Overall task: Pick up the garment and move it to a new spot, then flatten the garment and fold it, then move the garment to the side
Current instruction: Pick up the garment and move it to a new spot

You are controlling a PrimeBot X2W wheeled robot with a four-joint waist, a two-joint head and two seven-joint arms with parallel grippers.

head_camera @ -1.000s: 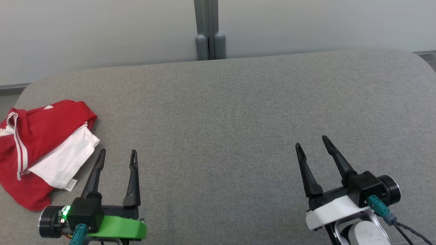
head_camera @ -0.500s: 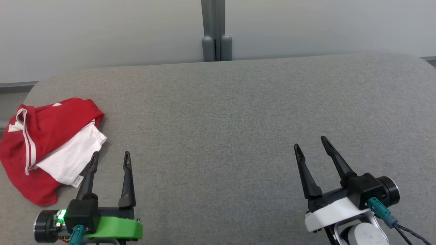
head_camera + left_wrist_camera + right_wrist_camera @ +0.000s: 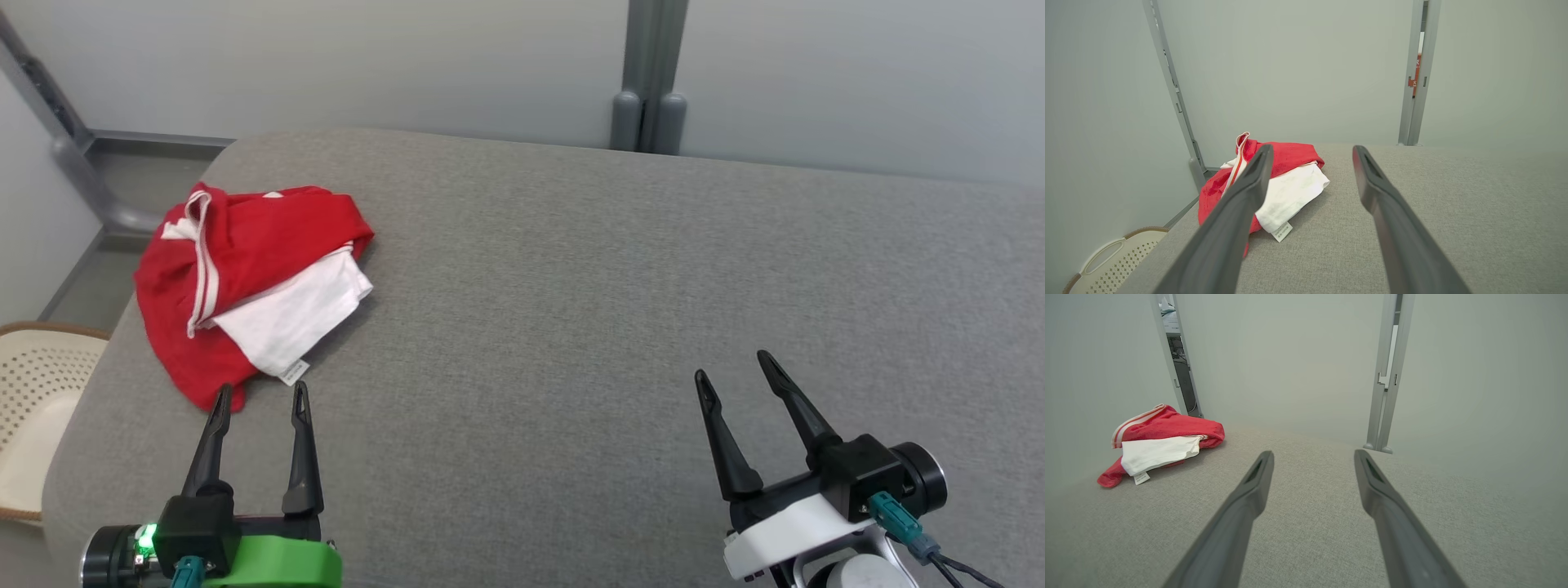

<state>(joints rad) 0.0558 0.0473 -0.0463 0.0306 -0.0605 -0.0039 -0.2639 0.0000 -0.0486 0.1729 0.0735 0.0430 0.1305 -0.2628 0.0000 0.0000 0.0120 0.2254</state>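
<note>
Surface: grey cushion (image 3: 571,286), garment (image 3: 245,278) at left end
Room: pale walls (image 3: 408,65), post (image 3: 649,82)
Writing: tag (image 3: 294,372) white, unreadable
Grippers: left gripper (image 3: 261,390), right gripper (image 3: 732,367) spread, empty

The crumpled garment (image 3: 245,237) blocks the far-left corner of the cushion (image 3: 571,286); rightward lies open surface.

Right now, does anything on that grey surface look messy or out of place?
Only the garment: it lies crumpled in a heap near the left edge of the grey surface, its white part and label poking out from the red. Nothing looks spilled or damaged.
</note>
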